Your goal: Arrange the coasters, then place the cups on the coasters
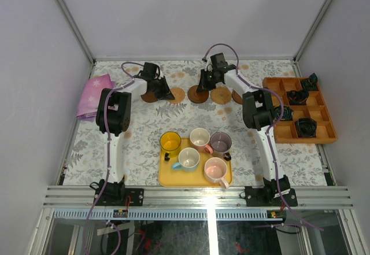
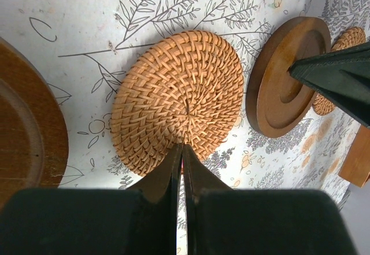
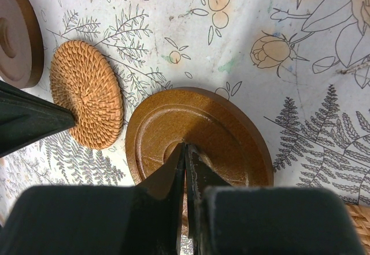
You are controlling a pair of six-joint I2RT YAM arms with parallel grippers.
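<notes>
The left gripper (image 2: 182,151) is seen with its jaws pressed together and nothing held between them. Its tips are set at the near rim of a woven coaster (image 2: 179,99), and whether that rim is touched cannot be told. The right gripper (image 3: 185,151) is likewise closed and empty, its tips placed over the middle of a brown coaster (image 3: 199,133), where contact is again unclear. These two coasters lie side by side, slightly apart, and the two grippers are held close together above them. In the top view, five coasters are laid in a row across the far part of the table (image 1: 144,130). A dark left end coaster (image 1: 148,98) is partly covered by the left gripper and is followed by the two coasters already named. Next comes a second woven coaster (image 1: 221,95), and last a dark right end coaster (image 1: 236,98), partly hidden by the right arm. The cups are gathered well apart from the row on a yellow tray (image 1: 165,178) at the near edge, between the arm bases. In the back row stand a yellow cup (image 1: 170,141), a pink cup (image 1: 200,137) and a purple-grey cup (image 1: 220,142). In front stand a light blue cup (image 1: 188,158) and a second pink cup (image 1: 215,168), and no cup stands on a coaster. A pink cloth (image 1: 94,96) lies at the far left, and a wooden compartment box (image 1: 277,86) holding black parts lies at the right.
</notes>
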